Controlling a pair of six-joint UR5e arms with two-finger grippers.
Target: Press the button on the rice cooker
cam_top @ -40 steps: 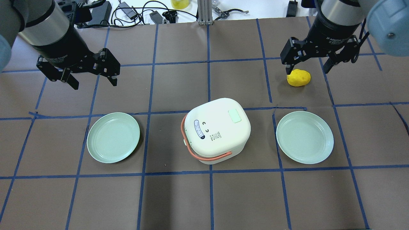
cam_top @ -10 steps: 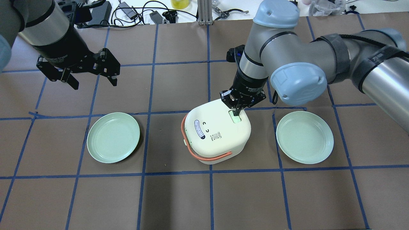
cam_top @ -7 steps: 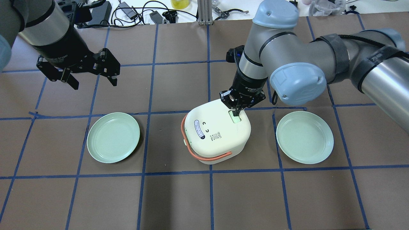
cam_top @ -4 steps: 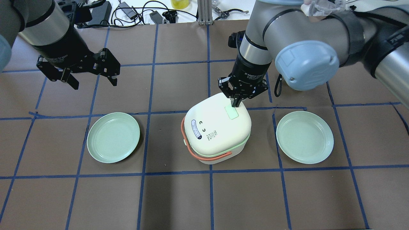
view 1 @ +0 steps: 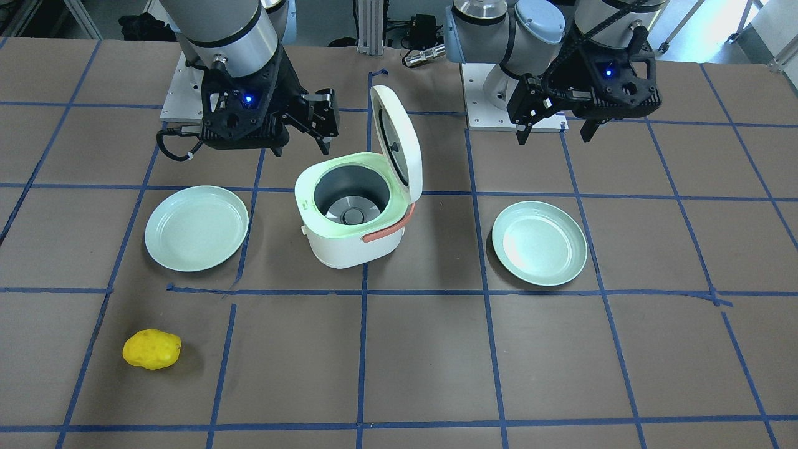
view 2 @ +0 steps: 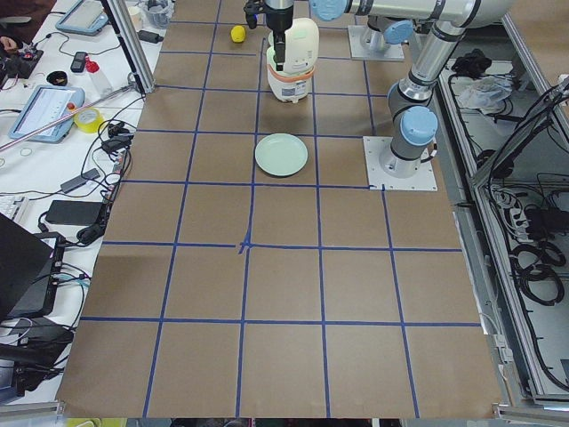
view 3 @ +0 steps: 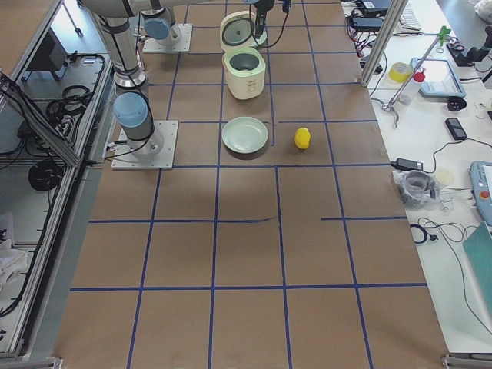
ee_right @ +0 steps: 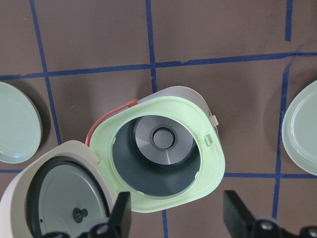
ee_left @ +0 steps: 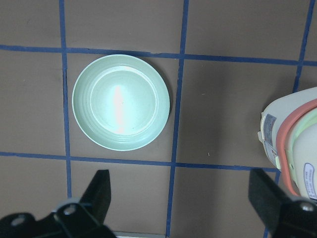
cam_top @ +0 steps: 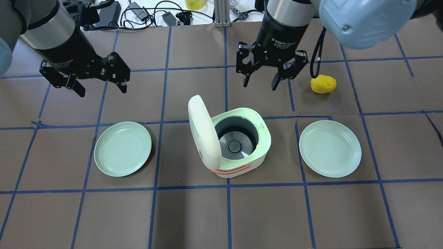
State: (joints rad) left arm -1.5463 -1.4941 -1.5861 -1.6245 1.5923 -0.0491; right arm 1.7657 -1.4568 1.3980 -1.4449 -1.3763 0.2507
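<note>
The white rice cooker stands at the table's middle with its lid swung up and standing nearly upright. The grey inner pot is open to view and empty. The pale green button shows only as a thin strip on the lid's outer face. My right gripper is open and empty, raised above the table just beyond the cooker and touching nothing. My left gripper is open and empty, far to the left, above a green plate.
Two pale green plates lie on either side of the cooker, one on the left and one on the right. A yellow lumpy object lies beyond the right plate. Cables and gear lie along the far table edge.
The right gripper was shut with its tips on the lid's green button. The lid has sprung open, and the gripper has lifted away toward the far side and opened. The left arm has not moved.
</note>
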